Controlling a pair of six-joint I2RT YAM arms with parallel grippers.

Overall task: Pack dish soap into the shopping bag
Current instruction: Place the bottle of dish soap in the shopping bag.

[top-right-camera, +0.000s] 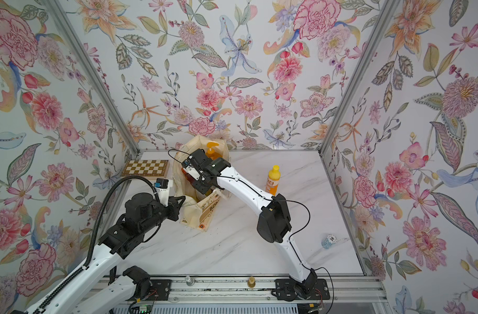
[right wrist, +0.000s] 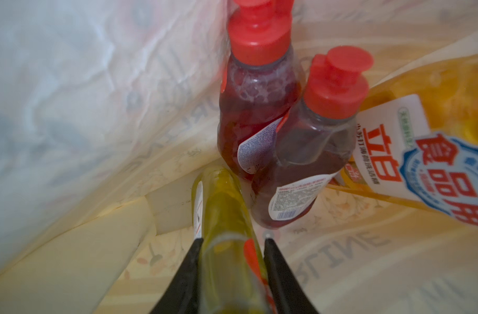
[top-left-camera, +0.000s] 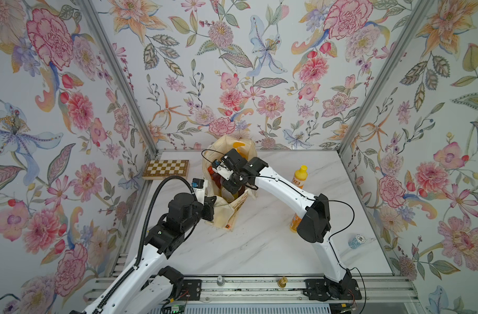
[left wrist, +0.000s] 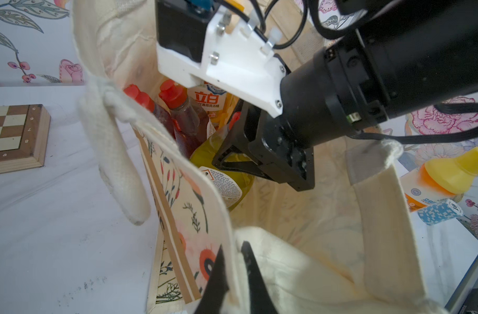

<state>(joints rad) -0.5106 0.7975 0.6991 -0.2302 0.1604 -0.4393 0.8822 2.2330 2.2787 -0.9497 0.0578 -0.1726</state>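
cream bag (top-left-camera: 222,214) stood near the middle of the desk (top-left-camera: 259,244), its rim pinched by the left claw (left wrist: 233,246). inside, the right claw (right wrist: 233,239) was clenched on the green bottle (right wrist: 224,201) — beside two red bottles (right wrist: 256,108) and the pump bottle (right wrist: 390,141). two yellow-capped bottles (top-left-camera: 299,177) were on the desk, toward its right edge.

Cloth bag (left wrist: 382,217), glossy plastic bottles (right wrist: 259,122)

Bright, even light overall; soft yellowish blur inside the shopping bag (right wrist: 69,114)
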